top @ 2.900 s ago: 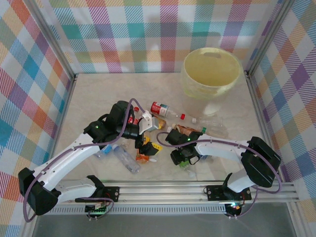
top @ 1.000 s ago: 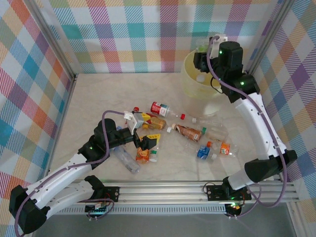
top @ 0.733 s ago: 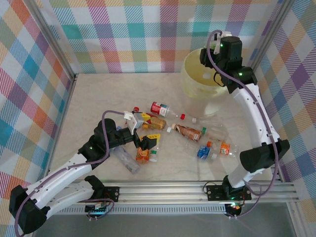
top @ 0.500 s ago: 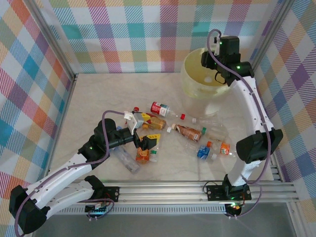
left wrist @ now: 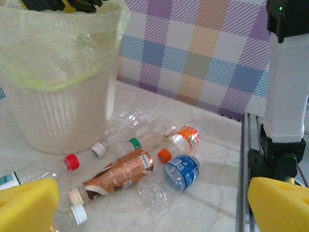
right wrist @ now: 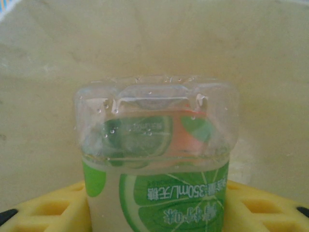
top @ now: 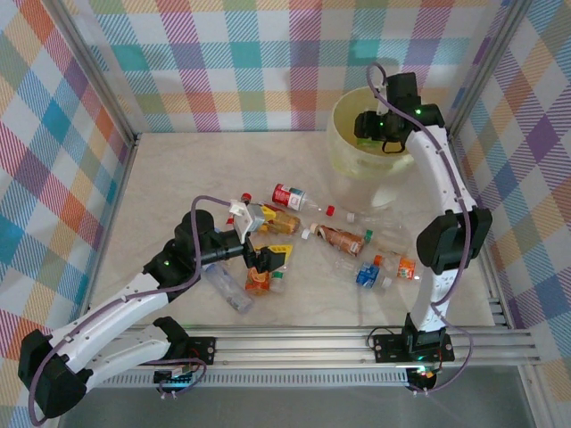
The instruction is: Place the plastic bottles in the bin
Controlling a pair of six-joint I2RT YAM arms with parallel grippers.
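1. Top view: the right gripper [top: 368, 125] hangs over the mouth of the bin [top: 343, 153], which stands at the far right of the table [top: 178, 178]. Its jaws are clamped on a green-labelled bottle [top: 364, 134] that sits within the outline of the rim.
2. Top view: the left gripper [top: 265, 234] is high over the loose pile of bottles mid-table, its jaws wide apart and gripping nothing. A red-labelled bottle [top: 287, 195] lies just beyond it. A brown-labelled bottle [top: 343, 239], a blue-labelled bottle [top: 367, 275] and an orange-labelled bottle [top: 407, 267] lie to its right, all on the table outside the bin. A clear bottle [top: 228, 288] lies on the near side, beside the left arm.
3. Left wrist view: the left gripper's [left wrist: 152, 205] yellow pads [left wrist: 26, 205] sit in the two bottom corners, far apart with nothing between them. Ahead, the brown-labelled bottle [left wrist: 120, 171] and the blue-labelled bottle [left wrist: 178, 174] lie side by side. The orange-labelled bottle [left wrist: 186, 137] lies behind them, and the bin [left wrist: 63, 111] stands upright at the left with a thin liner over its rim.
4. Right wrist view: the right gripper [right wrist: 154, 212] is closed on the green-labelled bottle [right wrist: 154, 159]. A yellow pad [right wrist: 53, 208] presses each side, and the bottle's base points at the bin's pale inner wall [right wrist: 241, 48].
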